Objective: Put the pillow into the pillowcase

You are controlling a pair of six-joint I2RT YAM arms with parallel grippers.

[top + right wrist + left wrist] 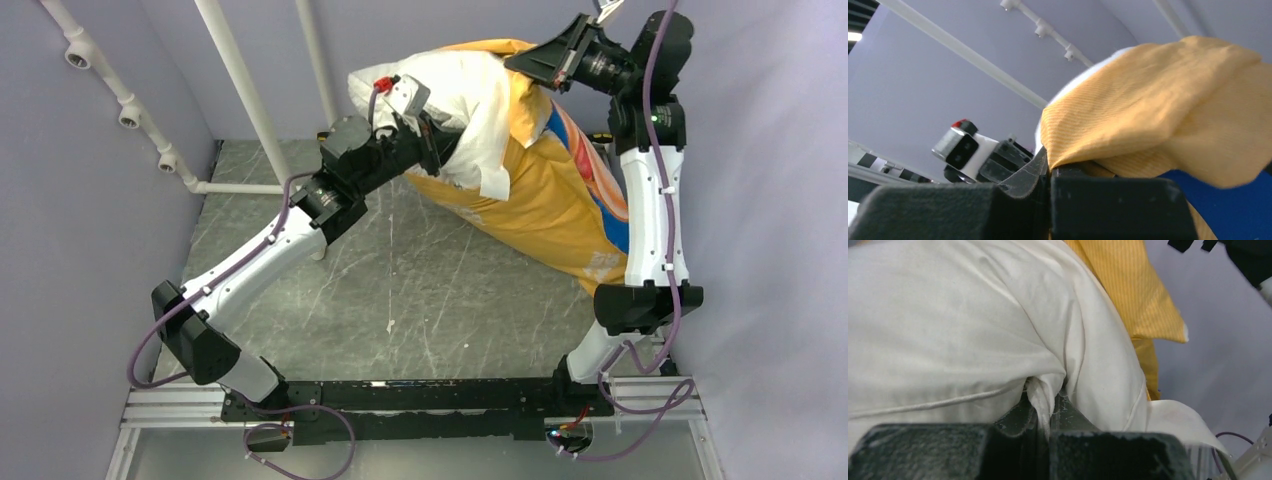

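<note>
Grey marbled table; white pipes; lilac walls.

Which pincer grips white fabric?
The left pincer: shut on a fold of the white pillow. The right pincer clamps the yellow pillowcase edge.

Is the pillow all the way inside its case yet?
Only partly in. The pillow bulges white out of the top of the pillowcase, whose yellow cloth covers the rest.
</note>
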